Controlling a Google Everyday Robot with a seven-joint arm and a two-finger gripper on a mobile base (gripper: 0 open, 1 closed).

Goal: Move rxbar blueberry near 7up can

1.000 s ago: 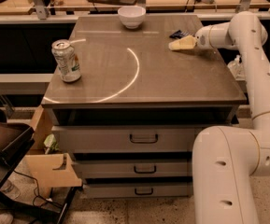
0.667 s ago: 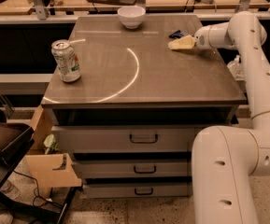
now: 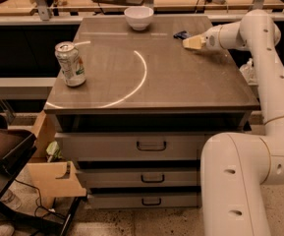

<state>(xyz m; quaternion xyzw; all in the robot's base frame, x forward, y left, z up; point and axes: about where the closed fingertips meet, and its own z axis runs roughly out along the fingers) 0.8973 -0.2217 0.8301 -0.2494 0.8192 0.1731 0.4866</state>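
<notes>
The 7up can (image 3: 70, 64) stands upright near the left edge of the grey cabinet top (image 3: 181, 82). The rxbar blueberry (image 3: 181, 34) is a small dark navy wrapper lying flat at the far right of the top. My gripper (image 3: 192, 43) reaches in from the right, low over the surface, its tan tip right beside the bar on the near side. The bar is far from the can, across the whole width of the top.
A white bowl (image 3: 138, 17) sits at the back centre of the top. The cabinet has three drawers (image 3: 151, 145) below. A cardboard box (image 3: 53, 178) and a dark chair (image 3: 4, 144) stand on the floor at the left. A shelf runs behind the cabinet.
</notes>
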